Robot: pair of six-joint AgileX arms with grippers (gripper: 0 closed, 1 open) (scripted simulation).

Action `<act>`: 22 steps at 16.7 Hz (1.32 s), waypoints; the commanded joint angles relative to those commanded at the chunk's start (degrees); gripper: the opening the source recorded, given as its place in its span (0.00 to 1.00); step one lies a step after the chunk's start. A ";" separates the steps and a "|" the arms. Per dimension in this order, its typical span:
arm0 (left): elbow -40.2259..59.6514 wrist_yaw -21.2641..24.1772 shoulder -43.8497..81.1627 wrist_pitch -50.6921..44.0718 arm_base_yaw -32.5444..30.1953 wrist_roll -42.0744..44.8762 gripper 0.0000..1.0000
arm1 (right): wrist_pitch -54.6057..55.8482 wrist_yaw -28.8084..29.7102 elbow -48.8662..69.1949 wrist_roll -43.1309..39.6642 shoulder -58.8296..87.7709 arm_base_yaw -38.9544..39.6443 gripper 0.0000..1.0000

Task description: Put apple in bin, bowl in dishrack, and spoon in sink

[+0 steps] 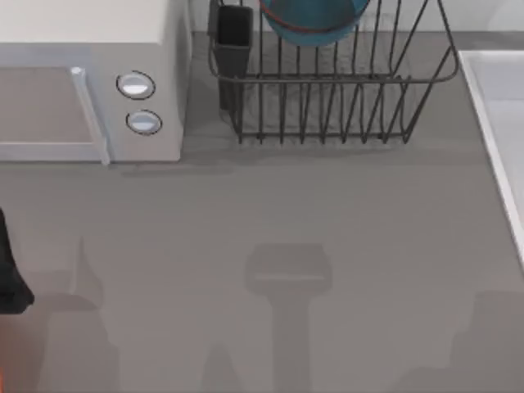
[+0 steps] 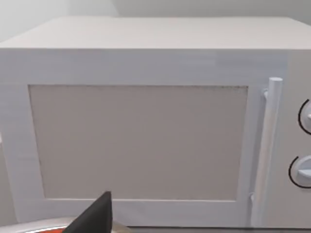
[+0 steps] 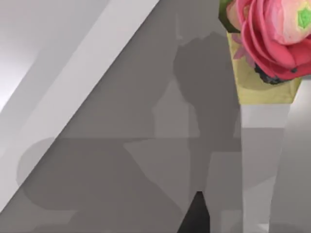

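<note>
1. At the far left edge of the table (image 1: 270,213), a dark part of my left arm (image 1: 10,274) reaches in. A strip of orange-red (image 1: 3,360) sits at the near left corner, and I cannot tell what it is.
2. The left gripper (image 2: 95,218) faces the front of the white box (image 2: 146,121), level with its door. One dark tip shows in the left wrist view, and I cannot tell whether the gripper is wide, narrow or holding anything. A curved red and pale edge (image 2: 39,225) lies just beside that tip.
3. The white box stands at the far left of the table, with two round knobs (image 1: 136,85) on its right side and a door handle (image 1: 88,115) beside them.
4. Right of the box, at the far middle, stands the dishrack (image 1: 327,106), with its dark square cup (image 1: 234,37) at the left corner.
5. The bowl (image 1: 315,20) is inside the dishrack, tilted among the upright bars at the far edge of the top view.
6. The sink (image 1: 503,115) runs along the right edge, close to the dishrack's right end.
7. The right gripper (image 3: 197,218) hangs near the sink's white rim. One dark tip shows, and I cannot tell its state. A pink flower (image 3: 272,34) in a yellowish pot (image 3: 262,90) stands on a pale stand (image 3: 262,160) nearby.
</note>
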 joint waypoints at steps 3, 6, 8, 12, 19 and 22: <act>0.00 0.00 0.00 0.00 0.00 0.00 1.00 | -9.94 0.00 5.22 -0.06 -3.23 -0.16 0.00; 0.00 0.00 0.00 0.00 0.00 0.00 1.00 | -15.20 0.02 8.94 -0.25 -6.09 -0.19 0.00; 0.00 0.00 0.00 0.00 0.00 0.00 1.00 | -15.77 0.02 9.40 -0.31 -6.56 -0.17 0.00; 0.00 0.00 0.00 0.00 0.00 0.00 1.00 | -15.60 -0.02 9.25 -0.20 -6.31 -0.10 0.00; 0.00 0.00 0.00 0.00 0.00 0.00 1.00 | -22.02 -0.03 26.01 2.56 7.53 1.32 0.00; 0.00 0.00 0.00 0.00 0.00 0.00 1.00 | -27.43 -0.02 41.91 4.37 18.98 2.82 0.00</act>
